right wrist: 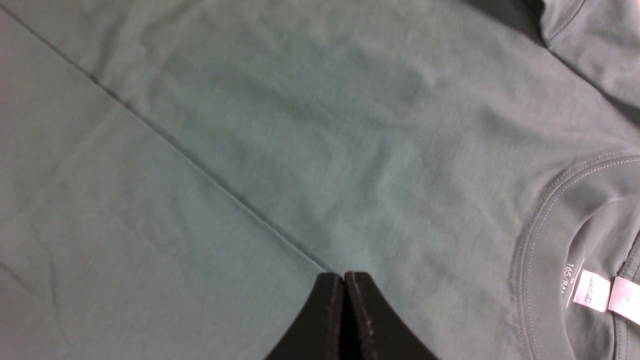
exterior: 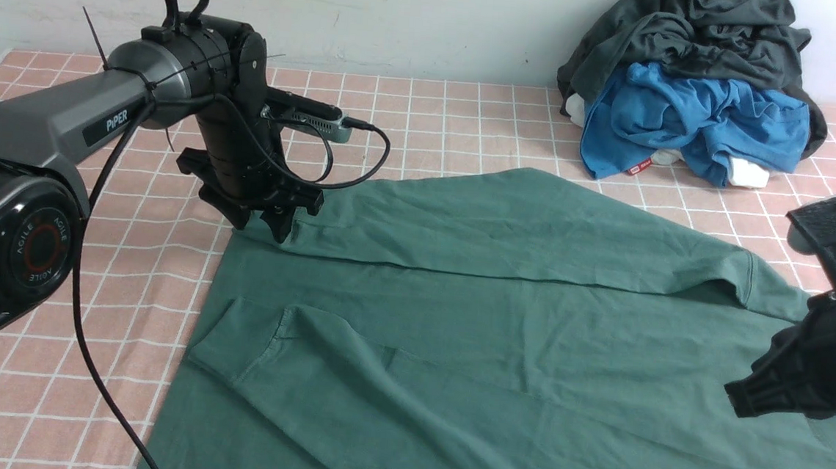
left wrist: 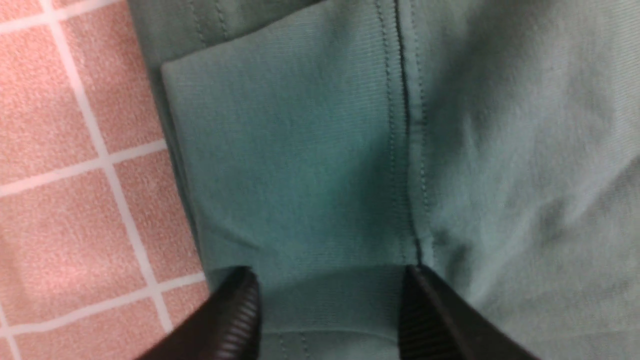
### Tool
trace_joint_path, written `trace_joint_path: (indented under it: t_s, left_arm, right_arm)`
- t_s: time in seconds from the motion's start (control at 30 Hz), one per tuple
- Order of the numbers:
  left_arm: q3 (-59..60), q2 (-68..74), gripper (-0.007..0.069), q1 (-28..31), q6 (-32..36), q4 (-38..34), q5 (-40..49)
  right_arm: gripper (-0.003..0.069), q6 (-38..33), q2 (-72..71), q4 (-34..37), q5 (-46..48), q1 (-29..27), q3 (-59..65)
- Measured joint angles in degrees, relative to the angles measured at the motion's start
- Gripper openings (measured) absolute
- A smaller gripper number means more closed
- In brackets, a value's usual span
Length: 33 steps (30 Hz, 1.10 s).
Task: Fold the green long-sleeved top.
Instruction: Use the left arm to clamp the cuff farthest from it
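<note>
Left wrist view showed the left jaws standing apart, one on each side of the far sleeve's cuff [left wrist: 285, 165] and low over the cloth. This placement probably prepared a pinch at that corner for the next fold. The right jaws were closed and empty, hovering over the body panel near the ribbed collar [right wrist: 545, 235], likely awaiting their turn. The green long-sleeved top [exterior: 500, 328] lay flat on the pink checked tablecloth. Both sleeves were laid across its lightly creased, dark forest-green body.
</note>
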Motion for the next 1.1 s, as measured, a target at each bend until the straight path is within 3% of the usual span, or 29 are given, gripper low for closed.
trace_joint_path:
  t_s: [0.23,0.33,0.47,0.57,0.9,1.0,1.1]
  left_arm:
    - [0.0,0.0,0.0071,0.0,0.2,-0.4,0.2]
    - [0.0,0.0,0.0009,0.0,1.2,-0.4,0.7]
    - [0.0,0.0,0.001,0.0,1.5,-1.0,2.0]
    - [0.0,0.0,0.0064,-0.1,1.5,-3.2,3.3]
    - [0.0,0.0,0.0456,-2.3,2.4,-4.4,0.5]
    - [0.0,0.0,0.0515,-2.3,2.4,-3.1,-0.1]
    - [0.0,0.0,0.0526,-2.3,2.4,-2.2,-0.1]
  right_arm:
    - [-0.0006,0.0,0.0,0.0,0.0,0.0,0.0]
    - [-0.0006,0.0,0.0,0.0,0.0,0.0,0.0]
    - [-0.0006,0.0,0.0,0.0,0.0,0.0,0.0]
    - [-0.0006,0.0,0.0,0.0,-0.1,0.0,0.0]
    - [-0.0005,-0.1,0.0,0.0,-0.2,0.0,0.0]
    - [-0.0005,-0.1,0.0,0.0,-0.2,0.0,0.0]
    - [-0.0005,-0.1,0.0,0.0,-0.2,0.0,0.0]
